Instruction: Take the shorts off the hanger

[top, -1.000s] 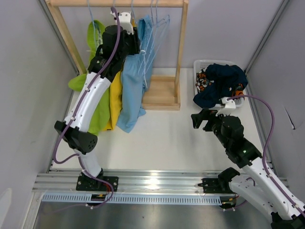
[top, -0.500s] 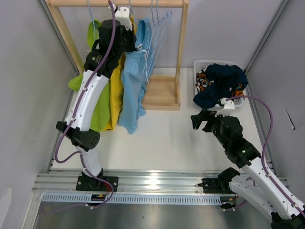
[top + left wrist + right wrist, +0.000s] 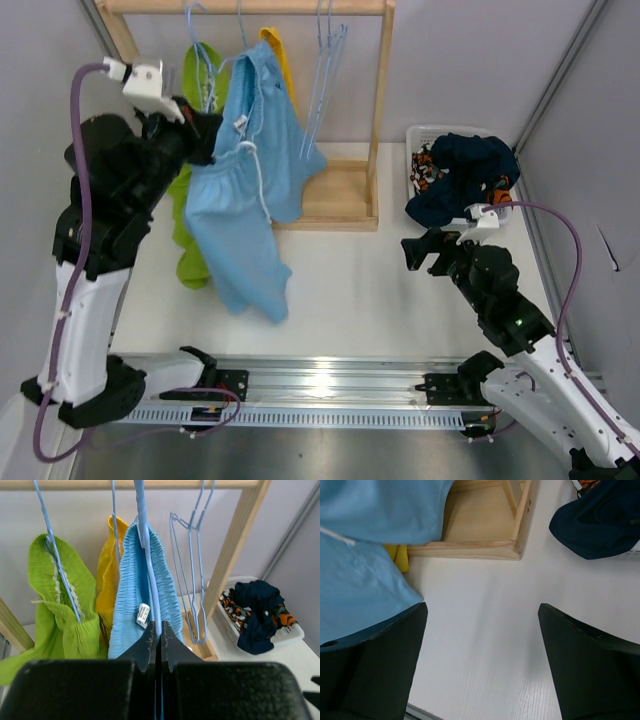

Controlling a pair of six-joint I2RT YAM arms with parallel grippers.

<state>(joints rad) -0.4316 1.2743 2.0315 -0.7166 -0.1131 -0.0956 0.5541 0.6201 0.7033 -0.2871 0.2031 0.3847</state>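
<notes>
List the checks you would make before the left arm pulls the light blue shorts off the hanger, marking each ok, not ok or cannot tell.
1. The left gripper is shut on the light blue shorts: ok.
2. The shorts are off the hanger: not ok, the waistband hangs over it.
3. The hanger wire is clear of that grip: cannot tell.
4. The right gripper is open and empty: ok.
5. The basket stands near the right gripper: ok.

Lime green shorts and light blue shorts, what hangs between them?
The yellow shorts, hanging between the lime green shorts and the light blue shorts, seen best in the left wrist view.
</notes>
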